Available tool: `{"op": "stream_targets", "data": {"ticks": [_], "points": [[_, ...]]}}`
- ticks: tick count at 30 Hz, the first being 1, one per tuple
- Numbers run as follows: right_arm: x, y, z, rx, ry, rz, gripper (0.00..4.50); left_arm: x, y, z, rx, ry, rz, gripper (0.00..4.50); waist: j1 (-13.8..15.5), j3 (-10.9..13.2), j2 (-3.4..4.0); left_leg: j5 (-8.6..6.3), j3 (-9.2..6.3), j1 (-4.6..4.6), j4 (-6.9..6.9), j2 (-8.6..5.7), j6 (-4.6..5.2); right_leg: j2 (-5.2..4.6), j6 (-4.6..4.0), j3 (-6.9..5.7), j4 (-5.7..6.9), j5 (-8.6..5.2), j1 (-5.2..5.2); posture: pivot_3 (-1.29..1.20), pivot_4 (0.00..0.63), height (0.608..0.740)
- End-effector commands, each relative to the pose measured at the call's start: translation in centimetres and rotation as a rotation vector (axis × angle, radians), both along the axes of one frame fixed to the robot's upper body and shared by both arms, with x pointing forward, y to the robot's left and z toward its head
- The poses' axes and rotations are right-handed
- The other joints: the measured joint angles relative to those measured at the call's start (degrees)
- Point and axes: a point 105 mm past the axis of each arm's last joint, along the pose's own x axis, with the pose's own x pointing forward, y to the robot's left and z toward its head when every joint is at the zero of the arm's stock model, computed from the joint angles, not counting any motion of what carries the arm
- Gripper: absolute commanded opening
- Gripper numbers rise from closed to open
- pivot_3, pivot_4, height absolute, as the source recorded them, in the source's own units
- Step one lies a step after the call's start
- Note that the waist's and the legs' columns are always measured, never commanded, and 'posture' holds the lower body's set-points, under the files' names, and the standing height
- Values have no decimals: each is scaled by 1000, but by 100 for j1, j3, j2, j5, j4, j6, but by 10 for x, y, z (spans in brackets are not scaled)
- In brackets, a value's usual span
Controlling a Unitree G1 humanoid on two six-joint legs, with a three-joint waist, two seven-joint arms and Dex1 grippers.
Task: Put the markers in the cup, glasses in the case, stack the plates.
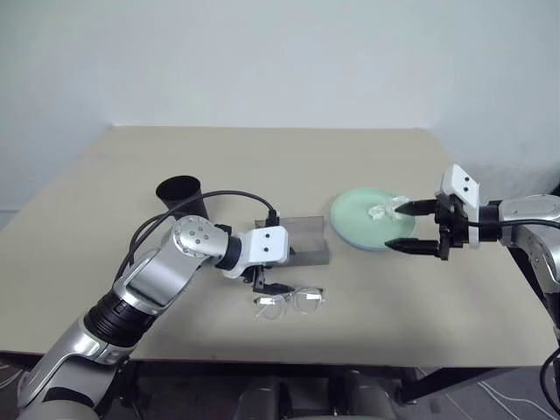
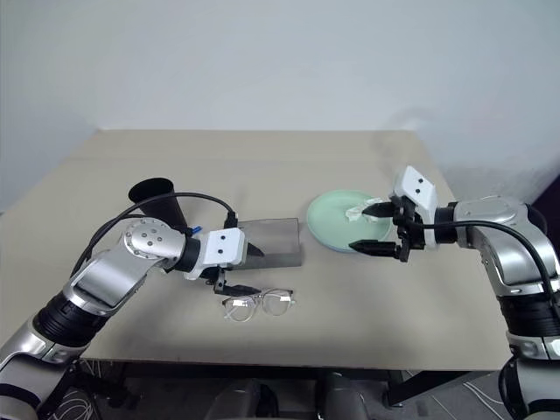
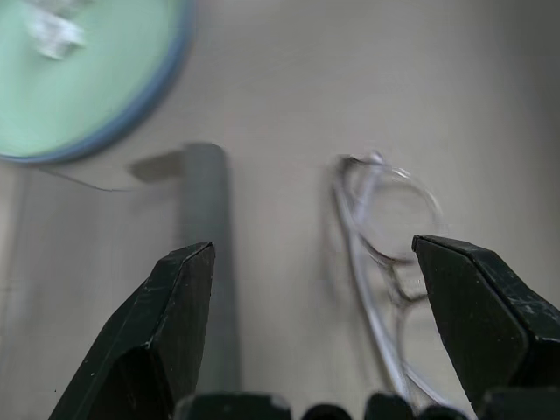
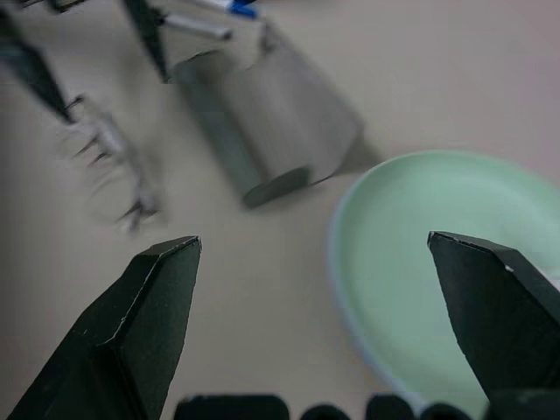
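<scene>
Near table front, glasses [image 1: 290, 302] – long axis left-right (lenses up)

The table [image 1: 367, 306] is a plain matte beige with no pattern, and just ahead of the left gripper [image 2: 234, 286], with its black fingers and white housing, sit the glasses [image 2: 257, 304] with see-through frames and clear lenses, plus the flat grey case [image 2: 273, 241] right behind it. Off to that gripper's far side is the matte black cup [image 2: 157, 199], and a bit of blue from a marker [image 4: 229, 7] shows past the case. By the right gripper [image 1: 411, 227], also black-fingered with a white body, the mint green plate [image 1: 359, 219] sits on a light blue rim [image 3: 140, 101], with a crumpled white tissue [image 1: 380, 211] on it.
</scene>
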Motion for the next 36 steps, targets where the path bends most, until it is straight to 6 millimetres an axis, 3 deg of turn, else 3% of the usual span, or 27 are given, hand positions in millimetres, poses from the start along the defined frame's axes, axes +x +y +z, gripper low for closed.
{"op": "stream_targets", "data": {"ticks": [1, 12, 30, 33, 36], "points": [[-4, 3, 17, -5, -76, 55, 4489, 6, -2, 7, 53, -54, -34, 3825, 2, 3, -4, 0, -3, -1, 3, 2, 0, 0, 0, -5, 0, 0, 1, 0, 0, 732], [-2, 4, 15, -4, -95, 20, 4489, 5, -17, -14, 124, -76, -87, 3825, 12, 3, -2, -2, -65, -12, 7, 4, 3, 1, 1, -41, -57, 0, 41, 0, 0, 732], [-1, 3, 11, -4, -102, -22, 4489, 2, -18, -35, 202, -35, -91, 3825, 163, 3, -2, -7, -71, -13, 11, -7, 11, 2, 1, -49, -61, 0, 45, 0, 0, 732], [0, 3, 11, -4, -107, -29, 4500, 2, -19, -37, 210, -32, -97, 3206, 164, 3, -2, -7, -71, -13, 11, -7, 12, 3, 2, -48, -60, 0, 46, 0, 0, 732], [2, 3, 10, -4, -115, -37, 4500, 3, -19, -39, 225, -29, -100, 2134, 164, 3, -2, -7, -71, -13, 11, -7, 12, 4, 2, -48, -57, 1, 47, 0, 0, 732]]}}
